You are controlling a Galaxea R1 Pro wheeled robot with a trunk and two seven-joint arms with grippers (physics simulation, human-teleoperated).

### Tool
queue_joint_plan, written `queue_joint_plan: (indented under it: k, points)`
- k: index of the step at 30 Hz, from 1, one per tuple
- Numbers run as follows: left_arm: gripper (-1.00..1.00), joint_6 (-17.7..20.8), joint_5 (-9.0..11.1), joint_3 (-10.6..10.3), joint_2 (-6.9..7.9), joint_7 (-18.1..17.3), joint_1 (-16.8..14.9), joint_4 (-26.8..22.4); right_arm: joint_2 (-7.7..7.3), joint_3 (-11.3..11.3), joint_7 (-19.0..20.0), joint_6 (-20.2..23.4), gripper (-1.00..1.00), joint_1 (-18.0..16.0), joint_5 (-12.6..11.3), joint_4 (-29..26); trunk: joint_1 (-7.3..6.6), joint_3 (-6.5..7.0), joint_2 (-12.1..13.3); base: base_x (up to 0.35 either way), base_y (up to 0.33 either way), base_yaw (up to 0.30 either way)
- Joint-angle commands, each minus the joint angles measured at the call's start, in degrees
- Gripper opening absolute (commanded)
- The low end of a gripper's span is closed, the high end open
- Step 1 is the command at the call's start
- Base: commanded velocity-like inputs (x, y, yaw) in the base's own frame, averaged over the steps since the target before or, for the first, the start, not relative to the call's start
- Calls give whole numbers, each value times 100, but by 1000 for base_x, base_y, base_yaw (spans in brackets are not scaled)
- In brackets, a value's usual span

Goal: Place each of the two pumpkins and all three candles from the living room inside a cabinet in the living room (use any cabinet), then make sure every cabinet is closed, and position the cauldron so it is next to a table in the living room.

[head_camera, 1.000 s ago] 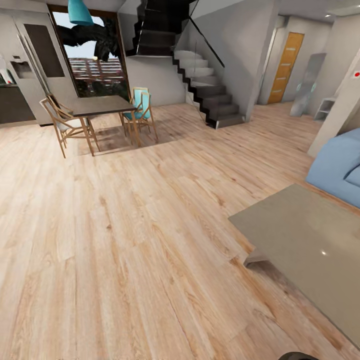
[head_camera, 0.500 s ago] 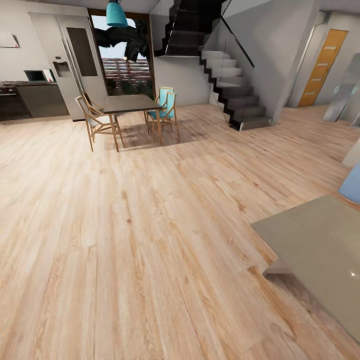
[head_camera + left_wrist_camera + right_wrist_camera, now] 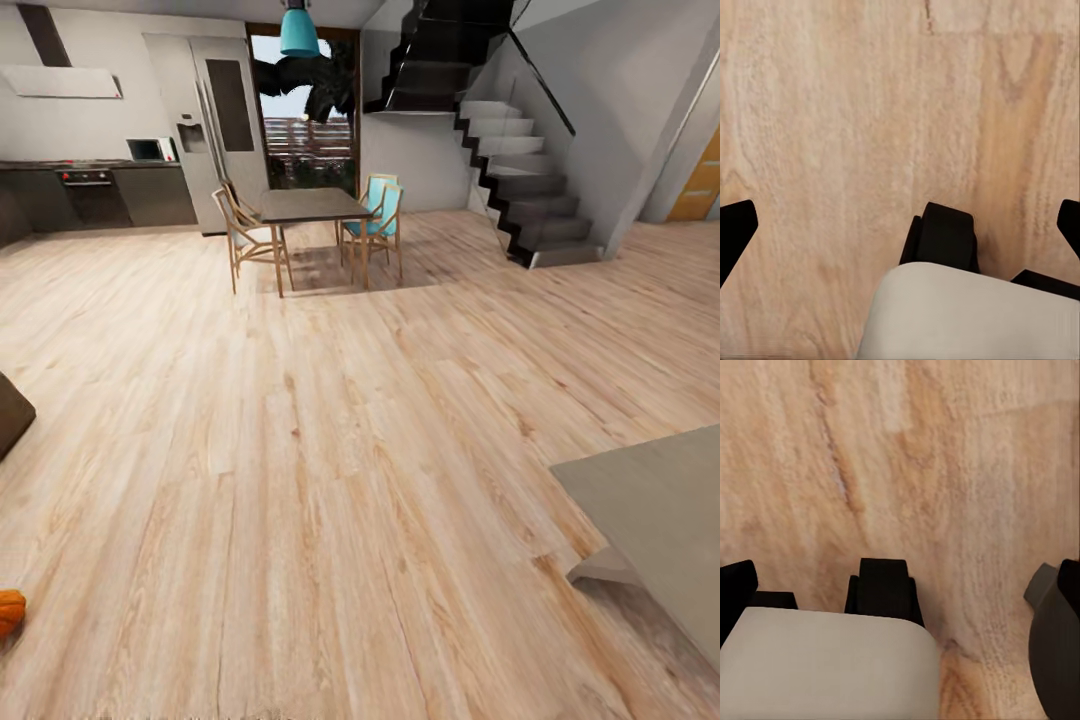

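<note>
One bright-orange pumpkin lies on the wood floor, cut off by the head view's lower left edge. A corner of the low grey glossy table shows at the right. A dark-brown corner, possibly the cabinet, pokes in at the left edge. In the left wrist view my left gripper is open over bare floor, its black fingertips far apart. My right gripper is open too, above bare floor with nothing between its fingers. Candles are out of view, but part of the cauldron shows at the right wrist view's lower right edge.
A dining table with wooden chairs stands far ahead, with a dark kitchen counter and fridge behind it. A staircase rises at the back right. Wide wood floor lies between.
The camera has swung left, so the whole scene slid right. The blue sofa left the picture, less of the grey table shows, and the pumpkin and dark-brown corner came in at the left.
</note>
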Motion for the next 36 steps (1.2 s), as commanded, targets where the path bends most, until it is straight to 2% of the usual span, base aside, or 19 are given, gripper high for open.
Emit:
queue_joint_plan:
  k: [1, 36]
  points:
    - [100, 0, 0, -1, -3, 0, 0, -2, 0, 0, 0, 0, 100, 0, 1, 0, 0, 0, 0, 0, 0, 288]
    - [100, -8, 9, 19, -68, -9, 0, -22, -17, 0, 0, -9, 100, 0, 2, -1, 0, -12, 0, 0, 0, 288]
